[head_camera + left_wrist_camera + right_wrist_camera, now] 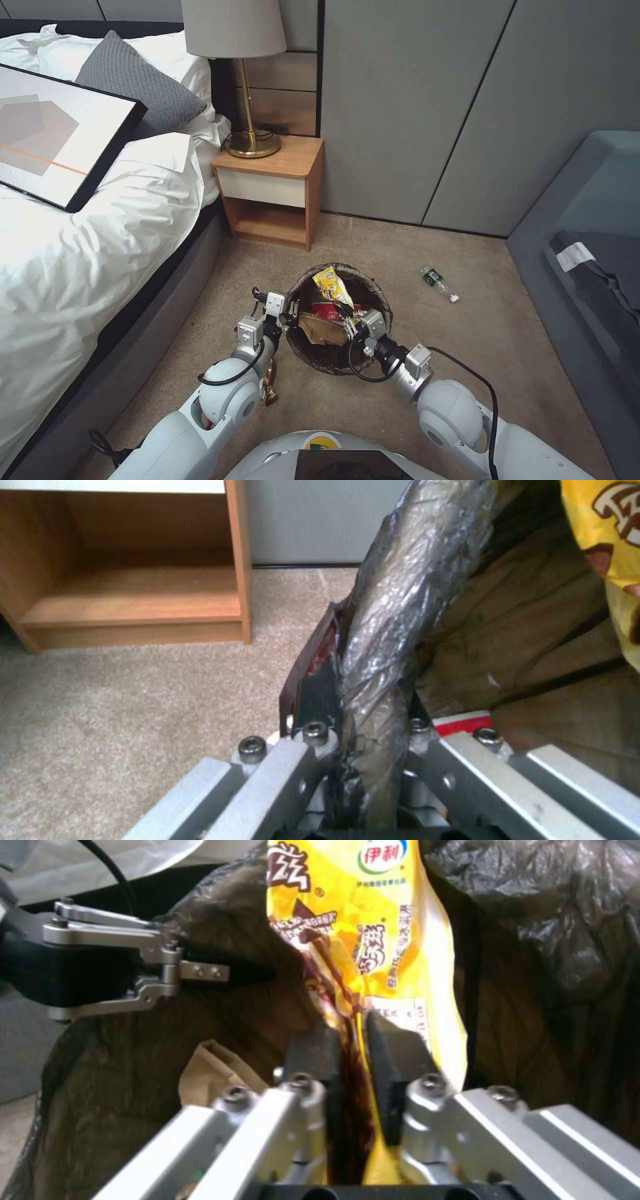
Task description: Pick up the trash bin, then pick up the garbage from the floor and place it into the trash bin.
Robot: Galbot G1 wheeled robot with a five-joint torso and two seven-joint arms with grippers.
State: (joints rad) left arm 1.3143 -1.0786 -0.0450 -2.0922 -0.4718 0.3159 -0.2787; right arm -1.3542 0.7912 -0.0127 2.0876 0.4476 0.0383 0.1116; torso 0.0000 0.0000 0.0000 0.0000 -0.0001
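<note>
the trash bin (339, 320) sat on the beige carpet floor (467, 347) in front of the robot, just in front of the wooden nightstand (270, 193) and beside the bed (80, 253), its dark bag liner (400, 605) folded over the rim. the left gripper (288, 313) was at the bin's left rim, its fingers (320, 700) pressed together on the rim and liner, one outside and one inside the bin. the right gripper (352, 321) reached over the bin's mouth from the right side, its fingers (313, 1055) pinched on the lower end of a yellow snack wrapper (367, 940), which stood up from the grip over the open bin. in the right wrist view the left gripper (200, 972) showed farther off, clamped on the liner edge. inside the bin lay a crumpled brown paper bag (321, 330) and a red-and-white paper cup (330, 309), the cup just beyond the bag. a green-labelled clear bottle (437, 283) lay on its side on the floor, well apart from the bin toward the right, near the grey wall panels (427, 113). a small reddish-brown packet (268, 387) lay on the carpet close to the left arm's forearm, below the bin. a lamp (243, 80) stood on the nightstand.
</note>
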